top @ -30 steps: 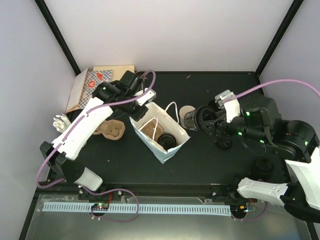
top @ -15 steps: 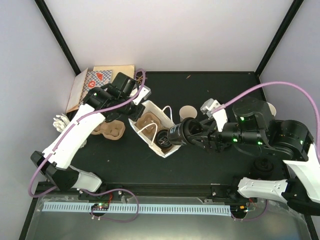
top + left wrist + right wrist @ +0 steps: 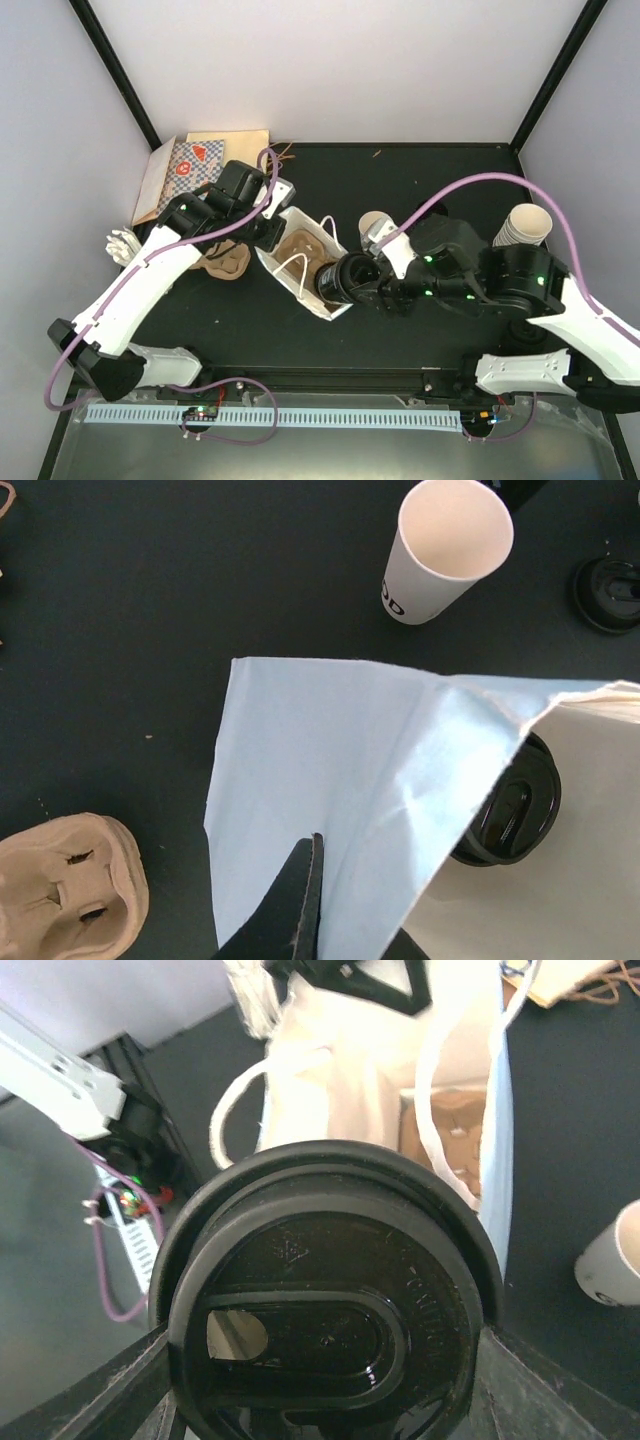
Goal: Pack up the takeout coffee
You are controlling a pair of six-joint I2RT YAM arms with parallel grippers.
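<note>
- Left pincer (image 3: 303, 905) is pinched flat on the rim of the bag (image 3: 330, 760), which is thin, smooth light-blue paper, white inside and creased at the fold.
- Right pincer (image 3: 356, 285) clamps the coffee (image 3: 336, 280) by its sides. The base points to 9 o'clock, at the bag's mouth near its 5 o'clock corner.
- Only the right wrist view shows the lid (image 3: 330, 1330) close up: round, glossy black plastic with an oblong raised sip slot. The bag's white handles (image 3: 430, 1100) loop behind it.
- The left wrist view shows an open cup (image 3: 450, 545), tapered white paper, with a loose lid (image 3: 605, 585) at its 3 o'clock.
- Only the top view shows a cup stack (image 3: 525, 225) at the table's 3 o'clock. A carrier (image 3: 225, 262) of moulded brown pulp sits at the bag's 9 o'clock.
</note>
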